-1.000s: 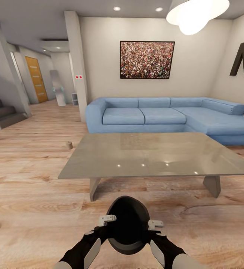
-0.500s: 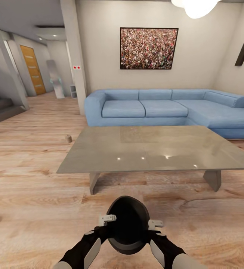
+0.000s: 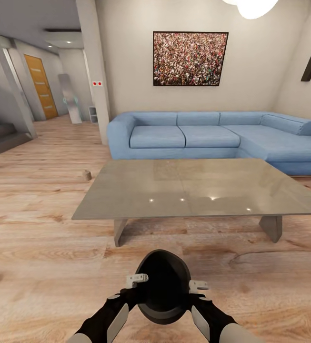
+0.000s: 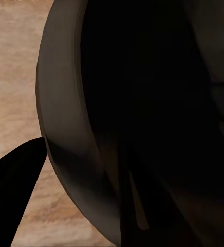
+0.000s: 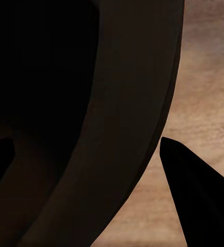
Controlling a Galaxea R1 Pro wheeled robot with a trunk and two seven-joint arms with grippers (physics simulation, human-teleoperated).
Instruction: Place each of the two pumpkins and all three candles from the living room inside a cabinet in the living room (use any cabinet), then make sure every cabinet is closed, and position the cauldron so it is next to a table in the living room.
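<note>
Both grippers grasp the cauldron [image 3: 163, 287] from opposite sides in the head view, the left gripper [image 3: 137, 281] at its left rim and the right gripper [image 3: 197, 286] at its right rim, holding it above the floor [image 3: 41, 257] just short of the table [image 3: 193, 190]. A candle [image 3: 87, 175] stands on the floor left of the table. Behind the table is a sofa [image 3: 212, 140].

From the left wrist, the cauldron's rim [image 4: 66, 113] lies between the fingers [image 4: 14, 195].

From the right wrist, one finger [image 5: 194, 185] lies outside the cauldron wall [image 5: 132, 128].
</note>
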